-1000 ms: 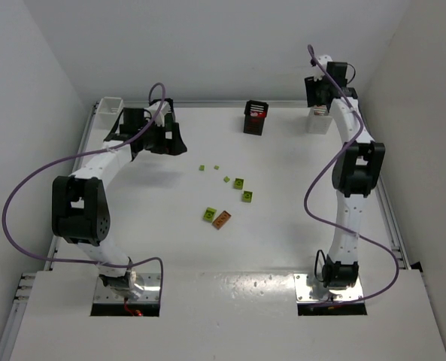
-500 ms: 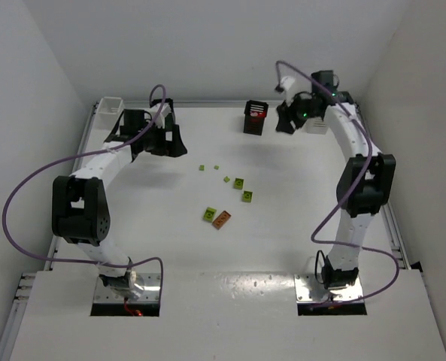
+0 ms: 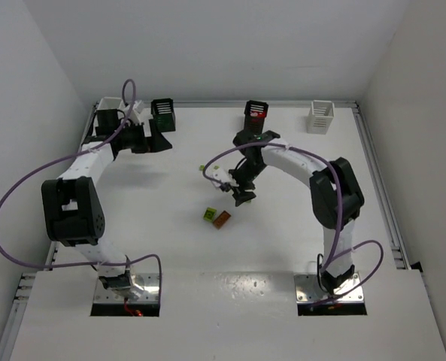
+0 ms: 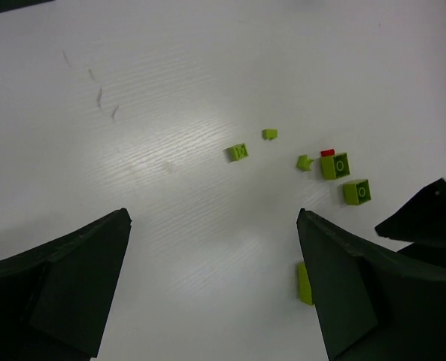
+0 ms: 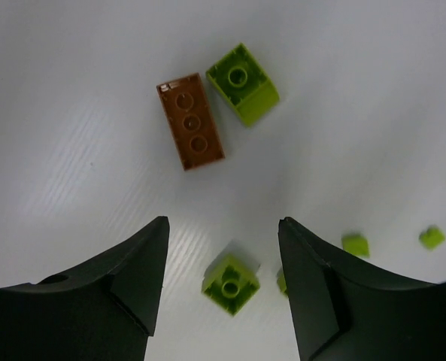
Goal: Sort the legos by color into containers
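Now, on the left, my left hand (image 4: 213, 218) hangs spread wide above the worktop (image 4: 170, 90), gripping nothing, near a black bin (image 3: 163, 113). Mid-worktop, yellow-green legos (image 4: 335, 165) lie scattered. My right hand (image 5: 223, 226) is spread too and empty, over one yellow-green brick (image 5: 230, 284), with an orange-brown brick (image 5: 191, 120) beyond its fingertips. Farther right stand a second black bin (image 3: 256, 117) and a white bin (image 3: 321, 117).

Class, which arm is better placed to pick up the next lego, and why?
Right. The right gripper, jaws open, hangs over a yellow-green lego; the left gripper sits far back beside a black bin.
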Motion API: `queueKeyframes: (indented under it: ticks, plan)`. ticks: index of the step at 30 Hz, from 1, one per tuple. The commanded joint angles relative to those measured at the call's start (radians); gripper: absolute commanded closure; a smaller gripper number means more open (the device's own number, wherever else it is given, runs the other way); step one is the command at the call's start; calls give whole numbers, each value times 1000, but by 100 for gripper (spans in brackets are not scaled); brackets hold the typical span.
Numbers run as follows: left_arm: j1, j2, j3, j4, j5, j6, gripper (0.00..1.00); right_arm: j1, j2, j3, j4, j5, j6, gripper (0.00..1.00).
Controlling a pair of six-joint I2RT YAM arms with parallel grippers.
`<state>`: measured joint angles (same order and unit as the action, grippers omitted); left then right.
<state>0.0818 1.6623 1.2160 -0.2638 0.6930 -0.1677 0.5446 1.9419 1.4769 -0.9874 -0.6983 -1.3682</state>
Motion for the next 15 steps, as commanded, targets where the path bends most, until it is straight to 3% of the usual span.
queueKeyframes:
  ticks: [1, 15]
  plan:
    - [50, -9, 27, 21, 91, -32, 1, 63, 52, 45, -16, 3, -132, 39]
    - [141, -45, -13, -15, 103, -10, 1, 164, 178, 46, 15, 91, -111, 42]
